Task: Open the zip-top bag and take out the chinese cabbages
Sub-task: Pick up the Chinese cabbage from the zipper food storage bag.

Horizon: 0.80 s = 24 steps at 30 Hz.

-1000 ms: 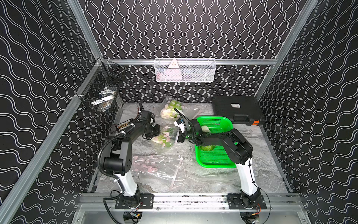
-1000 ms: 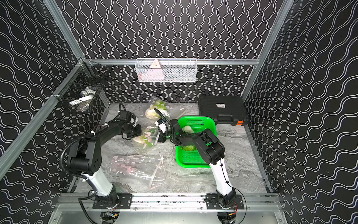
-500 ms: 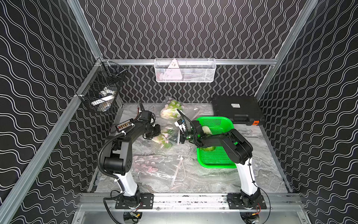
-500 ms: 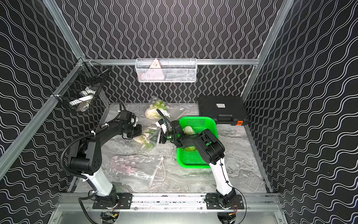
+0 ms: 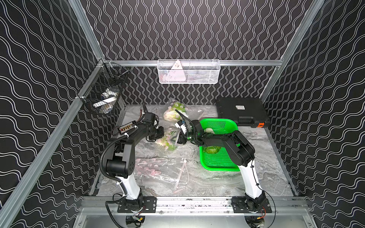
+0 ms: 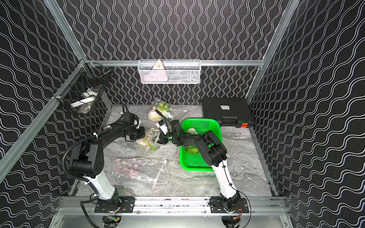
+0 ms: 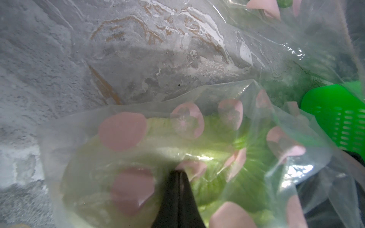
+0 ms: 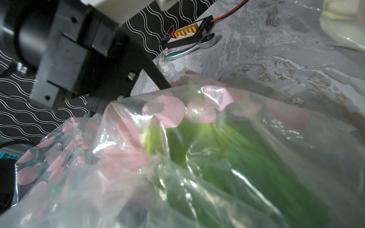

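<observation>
Left gripper [image 7: 178, 177] jaws clenched on the film of the zip-top bag [image 5: 167, 141], anchoring it mid-counter [image 5: 217, 183]. One chinese cabbage [image 7: 246, 183] sits inside. Right gripper [image 5: 180, 138] is at the bag mouth — can't tell its jaws' state. Step looks like extraction. Next: reach in, grip the cabbage, pull clear toward the green basket [image 5: 221, 168] — film may snag.

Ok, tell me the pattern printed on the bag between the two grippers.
The bag is clear with pink dots, some flower-printed; left wrist view shows it best.
</observation>
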Available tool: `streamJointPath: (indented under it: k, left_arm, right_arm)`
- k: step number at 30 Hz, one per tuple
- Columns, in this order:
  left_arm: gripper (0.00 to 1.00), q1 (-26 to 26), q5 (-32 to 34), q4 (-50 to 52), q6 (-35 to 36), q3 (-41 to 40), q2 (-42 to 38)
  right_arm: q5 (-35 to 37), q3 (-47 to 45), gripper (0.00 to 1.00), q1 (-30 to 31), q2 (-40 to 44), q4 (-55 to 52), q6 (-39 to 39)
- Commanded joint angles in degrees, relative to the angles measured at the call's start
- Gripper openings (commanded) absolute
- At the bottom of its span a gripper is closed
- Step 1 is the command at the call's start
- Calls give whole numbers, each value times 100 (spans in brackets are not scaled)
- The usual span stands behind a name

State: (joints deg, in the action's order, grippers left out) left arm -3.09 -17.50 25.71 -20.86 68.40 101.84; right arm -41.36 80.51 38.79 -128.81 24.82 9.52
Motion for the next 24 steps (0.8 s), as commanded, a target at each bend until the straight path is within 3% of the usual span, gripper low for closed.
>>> streamJointPath:
  k: [1,7,12,13,16,20,24]
  left_arm:
    - [0,-33,-28,439,-11,-6,59]
    - [0,-53,-39,430,-23,-1,55]
    - [0,-51,-361,160,185,-62,-697]
    - [15,-47,-314,29,155,-134,-1003]
    - [97,5,-47,-45,94,-176,-1950]
    - [99,224,-30,649,91,92,-2649]
    - [99,551,-704,693,-494,-228,-3045]
  right_arm:
    - [-130,164,40,72,-89,-208,-165]
    - [-407,219,38,127,-265,357,433]
    - [-207,-74,11,117,-127,978,936]
    - [-213,-87,6,104,-78,957,1012]
    - [-120,-274,0,73,264,948,1123]
    - [-6,-472,0,12,807,823,1143]
    - [-16,-501,0,-85,1169,782,1385]
